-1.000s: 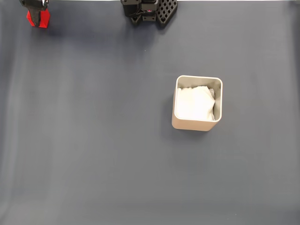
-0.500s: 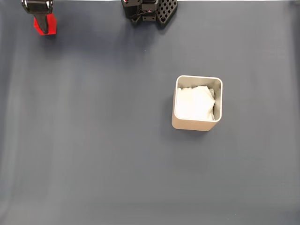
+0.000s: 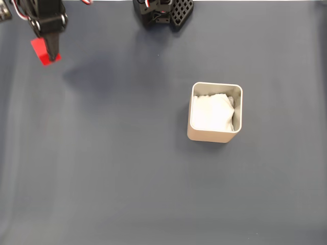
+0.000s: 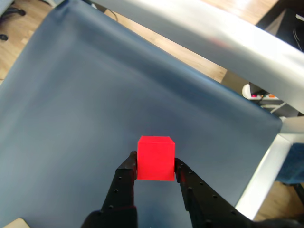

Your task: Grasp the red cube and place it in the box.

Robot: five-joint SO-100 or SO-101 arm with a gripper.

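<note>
The red cube [image 3: 43, 52] hangs at the top left of the fixed view, held in my black gripper [image 3: 51, 53]. In the wrist view the gripper [image 4: 155, 168] is shut on the red cube [image 4: 156, 158], one finger on each side face, lifted above the dark blue mat. The box [image 3: 214, 136] is beige with white padding inside and stands right of centre in the fixed view, far from the cube.
The arm's black base [image 3: 163, 11] sits at the top middle of the fixed view. The dark blue mat [image 3: 127, 168] covers the table. In the wrist view a metal table frame [image 4: 204, 38] and wooden floor lie beyond the mat's edge.
The gripper with the red cube has moved down and slightly right in the fixed view, and looks larger, higher above the mat. The box has not moved.
</note>
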